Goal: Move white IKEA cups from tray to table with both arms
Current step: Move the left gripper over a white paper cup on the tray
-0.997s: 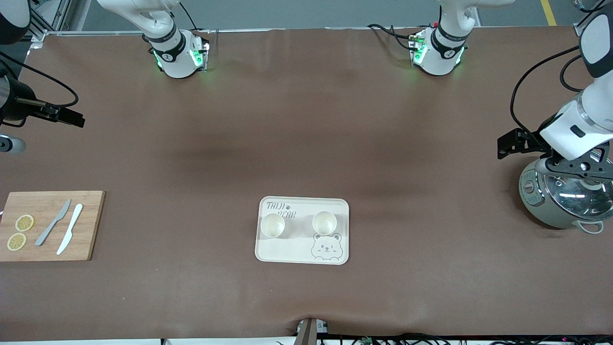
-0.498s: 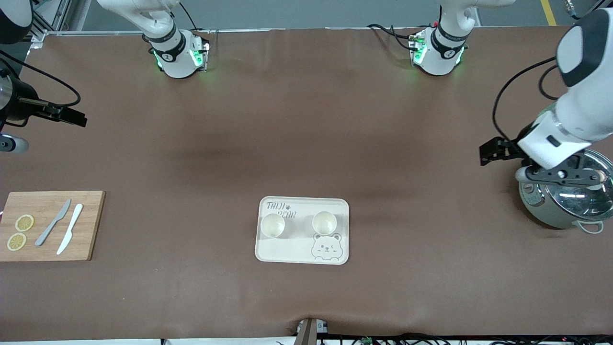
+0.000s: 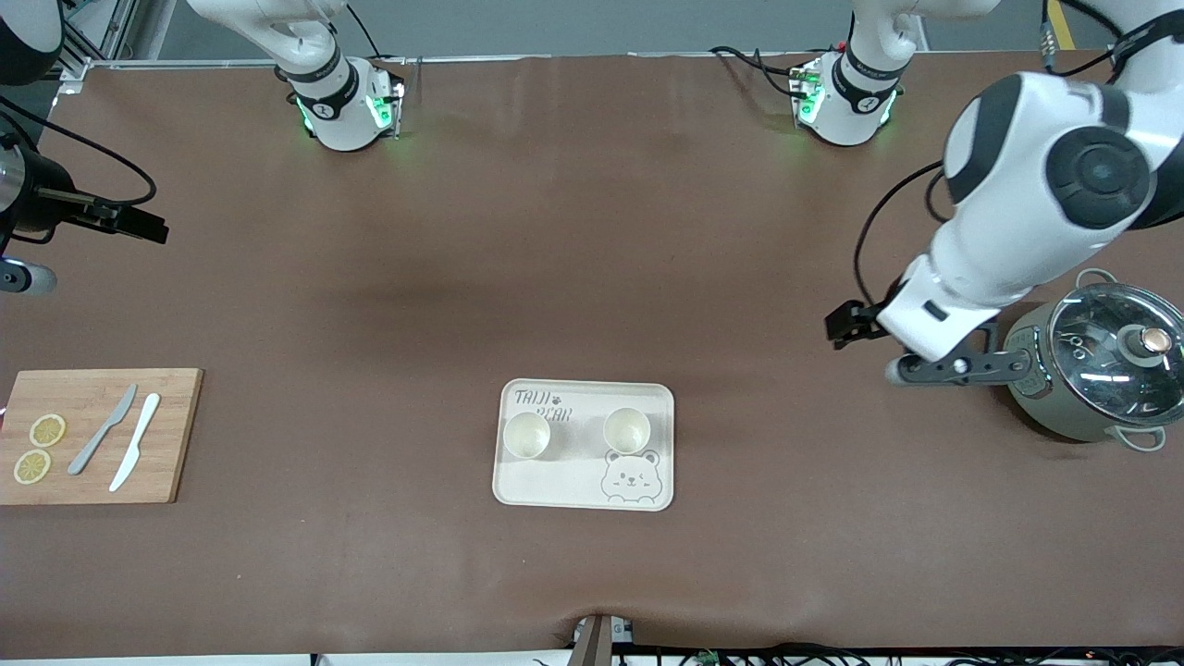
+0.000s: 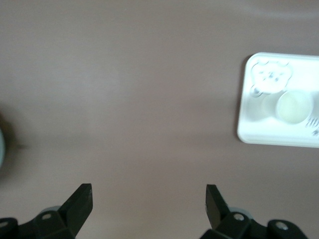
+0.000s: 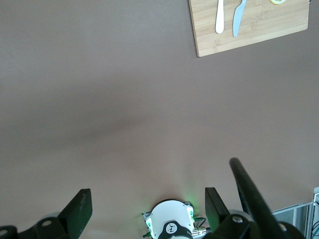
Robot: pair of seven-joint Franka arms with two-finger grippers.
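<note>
Two white IKEA cups [image 3: 527, 435] [image 3: 626, 430] stand upright, side by side, on a cream bear-print tray [image 3: 585, 490] in the middle of the table, near the front camera. My left gripper [image 3: 951, 368] hangs open and empty over bare table between the tray and a pot. In the left wrist view the left gripper [image 4: 148, 199] is over the brown cloth, with one cup [image 4: 294, 106] and the tray [image 4: 249, 127] well off to one side. My right gripper [image 5: 148, 201] is open and empty, high at the right arm's end of the table [image 3: 20, 277].
A grey-green pot with a glass lid [image 3: 1105, 365] stands at the left arm's end. A wooden cutting board [image 3: 166, 435] at the right arm's end carries two knives [image 3: 104, 430] and lemon slices [image 3: 46, 430]. The two arm bases [image 3: 342, 106] [image 3: 846, 102] stand along the table's edge.
The left arm has swung away from over the pot toward the tray, which uncovers the pot's lid. Its gripper stays open. The right arm has hardly moved.
</note>
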